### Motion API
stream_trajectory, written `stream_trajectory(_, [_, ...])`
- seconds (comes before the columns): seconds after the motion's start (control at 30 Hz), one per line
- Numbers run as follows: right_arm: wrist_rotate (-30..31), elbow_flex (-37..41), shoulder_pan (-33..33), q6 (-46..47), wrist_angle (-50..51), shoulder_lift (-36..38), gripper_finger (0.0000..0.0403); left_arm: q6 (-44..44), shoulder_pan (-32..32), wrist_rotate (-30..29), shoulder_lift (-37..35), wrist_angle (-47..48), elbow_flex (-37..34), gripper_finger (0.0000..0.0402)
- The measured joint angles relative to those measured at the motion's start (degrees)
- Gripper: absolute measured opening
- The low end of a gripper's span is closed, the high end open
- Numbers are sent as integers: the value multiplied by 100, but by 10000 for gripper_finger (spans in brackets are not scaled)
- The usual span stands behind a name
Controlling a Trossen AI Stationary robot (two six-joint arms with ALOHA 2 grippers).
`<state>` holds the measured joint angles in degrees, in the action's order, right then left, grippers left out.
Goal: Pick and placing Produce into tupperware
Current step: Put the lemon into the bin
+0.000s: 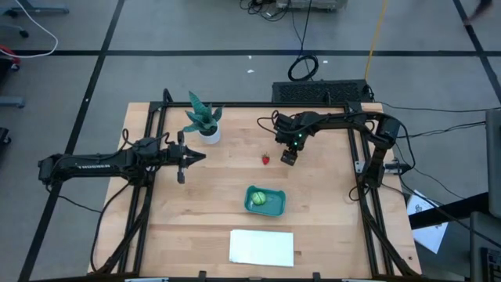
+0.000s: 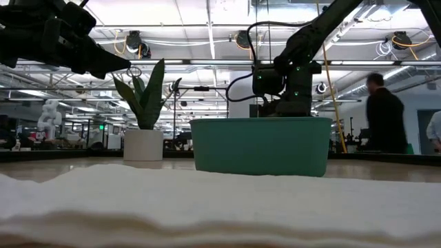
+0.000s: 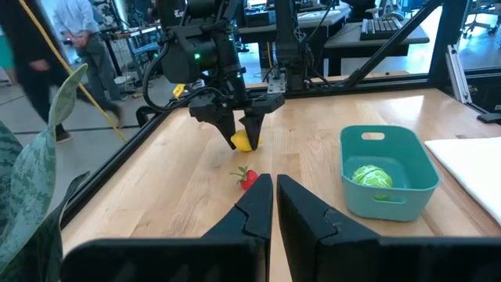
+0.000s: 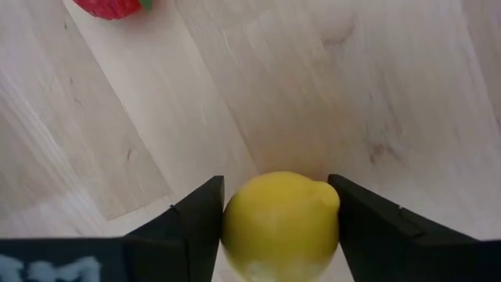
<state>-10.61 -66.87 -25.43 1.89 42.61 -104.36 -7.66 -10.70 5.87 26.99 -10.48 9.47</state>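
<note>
The right end effector point(image 4: 278, 227) is pinching the yellow lemon point(image 4: 280, 223) just above the bench point(image 1: 329, 227), right of the strawberry point(image 1: 266, 159). The teal tupperware point(image 1: 275, 207), holding the green piece point(image 1: 257, 198), is lying nearer and slightly left. The left end effector point(image 1: 185, 157), pressed together, is waiting far left.

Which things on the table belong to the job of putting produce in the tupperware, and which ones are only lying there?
Job:
- yellow lemon, held in the right gripper
- red strawberry, on the table
- green piece, inside the container
- teal tupperware

Just there:
- potted plant
- flat white rectangle
- left gripper, shut and empty
</note>
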Motion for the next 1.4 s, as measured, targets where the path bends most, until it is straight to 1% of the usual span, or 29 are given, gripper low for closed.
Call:
stream_trajectory(0.13, [2, -214, 0, 0, 268, 0, 210, 0, 0, 0, 0, 0, 0, 26])
stream_trajectory(0.33, [2, -742, 0, -15, 597, 0, 201, 0, 0, 0, 0, 0, 0, 26])
stream_trajectory(0.53, [0, -1244, 2, -57, 1041, 0, 207, -1, 0, 0, 2, 0, 0, 26])
stream_trajectory(0.73, [0, -1797, 11, -100, 1592, 0, 202, -2, 0, 0, 0, 0, 0, 26])
stream_trajectory(1.07, [-2, -2649, 225, -197, 2066, 0, 203, -2, 0, 0, 1, -1, 0, 26])
stream_trajectory(1.4, [-2, -3155, 236, -157, 2722, 0, 203, 0, 0, 0, 2, -2, 0, 26])
